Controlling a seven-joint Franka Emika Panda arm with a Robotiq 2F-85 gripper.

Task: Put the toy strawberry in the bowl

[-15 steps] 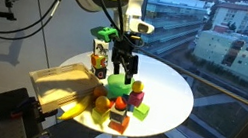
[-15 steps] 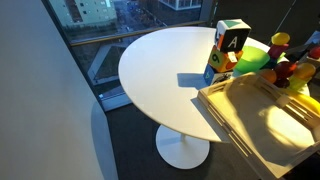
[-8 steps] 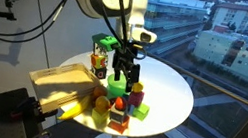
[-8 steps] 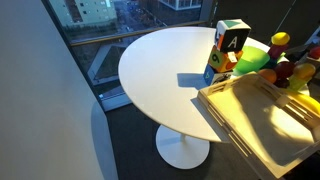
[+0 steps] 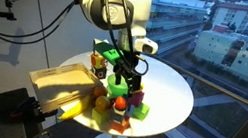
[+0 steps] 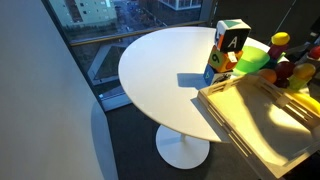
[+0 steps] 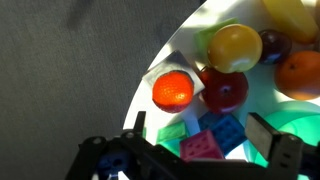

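The bright-green bowl stands on the round white table and shows in both exterior views. A pile of toy fruits and blocks lies beside it. My gripper is open and empty, hanging low over the pile next to the bowl. In the wrist view the open jaws frame blue, pink and green blocks. Just beyond them lie an orange-red round fruit and a dark red fruit. I cannot tell which one is the strawberry. The bowl's green rim shows at the right.
A wooden tray lies at the table's side, also in an exterior view. A lettered box stands behind the bowl. Yellow fruits and an orange one lie further on. The table edge is close.
My gripper has moved down and sideways from above the bowl to low over the toy pile. The toys and the bowl have not moved.
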